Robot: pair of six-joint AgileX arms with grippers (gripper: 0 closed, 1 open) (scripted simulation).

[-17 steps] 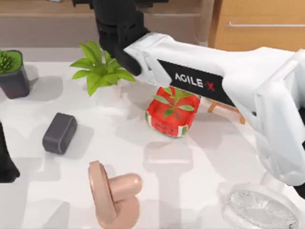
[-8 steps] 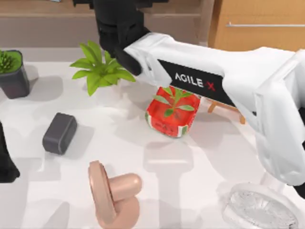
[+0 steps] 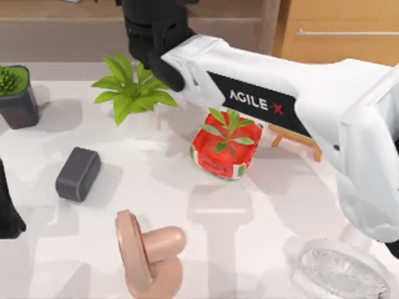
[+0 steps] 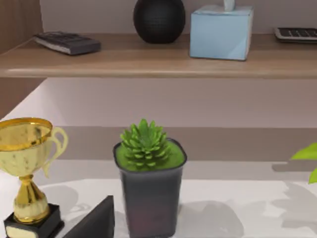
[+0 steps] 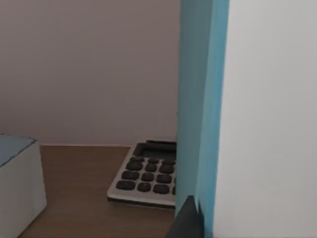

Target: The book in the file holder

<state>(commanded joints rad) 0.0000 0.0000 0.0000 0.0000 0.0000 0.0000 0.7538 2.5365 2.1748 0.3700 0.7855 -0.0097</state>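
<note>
One smooth teal slab-shaped book (image 5: 203,99)

The book (image 5: 203,99) is showing a teal-blue cover beside white page edges, with a grey calculator (image 5: 146,181) bearing dark keys behind it. At the table's centre a red watermelon-patterned pot (image 3: 224,152) is holding green leaves; at nine o'clock a dark grey block (image 3: 78,173) is lying, and at six o'clock a peach-pink piece (image 3: 146,252) is sitting.

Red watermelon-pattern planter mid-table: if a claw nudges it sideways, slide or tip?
Likely slide. The red planter looks low and wide with a flat base on the smooth white table, so tipping seems unlikely. Its plant is short and light-looking, adding little top weight. The glossy surface may be slippery to pinch.
</note>
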